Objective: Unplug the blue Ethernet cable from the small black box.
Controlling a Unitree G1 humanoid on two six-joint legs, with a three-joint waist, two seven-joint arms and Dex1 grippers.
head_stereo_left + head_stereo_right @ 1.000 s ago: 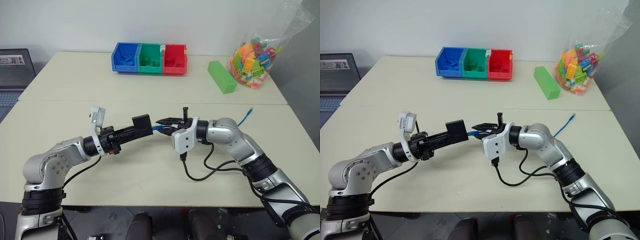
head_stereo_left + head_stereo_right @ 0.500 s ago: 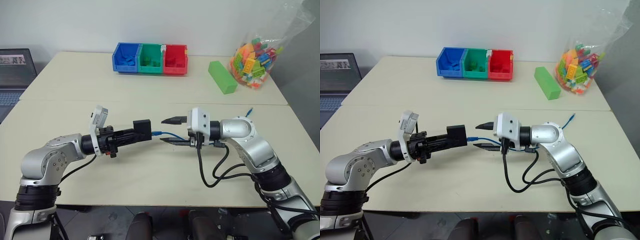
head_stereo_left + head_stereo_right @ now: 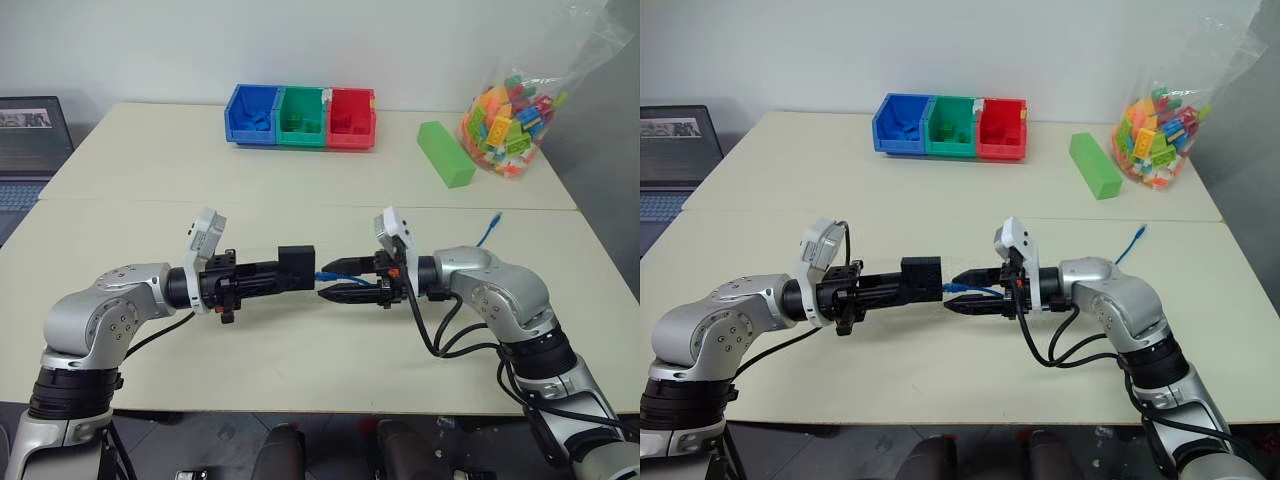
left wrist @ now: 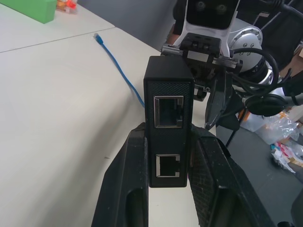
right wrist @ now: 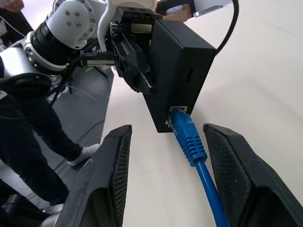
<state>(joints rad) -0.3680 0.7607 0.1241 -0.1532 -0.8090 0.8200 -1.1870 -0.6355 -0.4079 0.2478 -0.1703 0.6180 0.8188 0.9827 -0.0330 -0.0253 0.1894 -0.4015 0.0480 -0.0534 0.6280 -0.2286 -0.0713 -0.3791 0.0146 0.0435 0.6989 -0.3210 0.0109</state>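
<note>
the robot is in the middle of the unplugging step, with the plug not yet out. the left hand is pinching the small black box between its two fingers and is holding it up above the tabletop, near the middle of the front edge. the blue ethernet cable is sitting plugged into the face of the box that looks toward the right arm; from there it is running back along that arm, and its free end is lying on the tabletop well to the right. the right hand is spread, with one finger on each side of the blue plug boot and neither finger touching it, as the right wrist view is showing.

the next move is calling for the right hand to press its fingers onto the boot close to the box, probably squeezing the latch tab, and then to pull straight away from the socket while the left hand is keeping the box steady. a skewed pull could be jamming the plug or twisting the box out of the grip.

compared with a second ago, the right hand has been rolling over; its fingers, nearly together then, are now standing apart around the plug.
</note>
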